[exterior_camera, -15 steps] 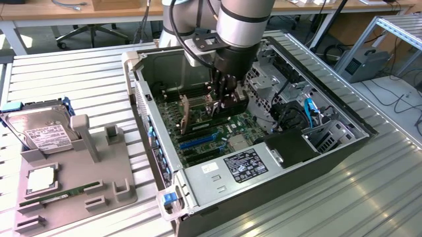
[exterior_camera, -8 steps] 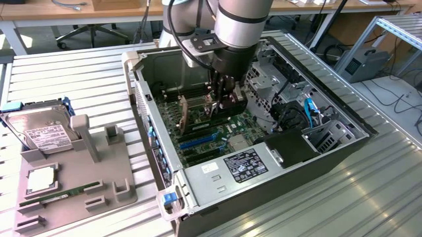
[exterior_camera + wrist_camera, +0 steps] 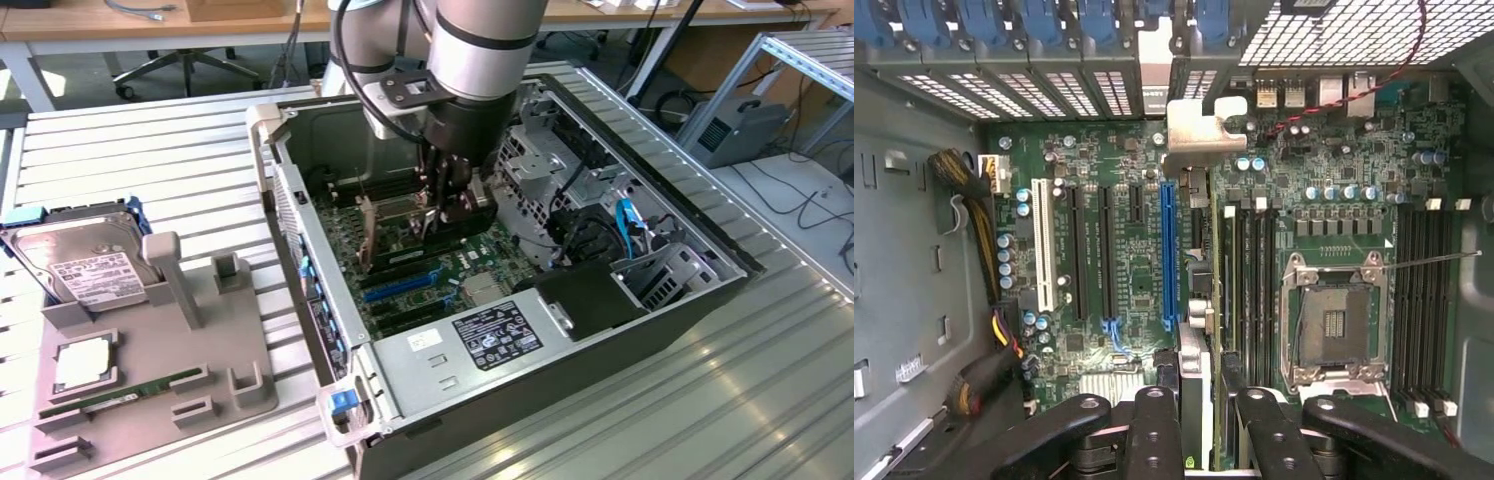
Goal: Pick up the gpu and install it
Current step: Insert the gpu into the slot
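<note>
We see the gripper (image 3: 1199,415) clamped on the gpu (image 3: 1199,260), holding it edge-on inside the open computer case (image 3: 320,250). The card hangs straight below the fingers (image 3: 1154,430), just above the motherboard (image 3: 1334,210), beside the blue slot (image 3: 1168,255).

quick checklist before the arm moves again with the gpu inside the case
1. gpu held in the pincer: ok, the card sits edge-on between the fingers.
2. Card inside the open computer case, over the motherboard: ok.
3. Card seated in a slot: cannot tell; it stands beside the long blue slot, and the contact edge is hidden.
4. Silver end bracket at the rear slot openings: ok, near them; exact fit cannot tell.
5. Yellow and black cables away from the card: ok, they lie off by the case wall.
</note>
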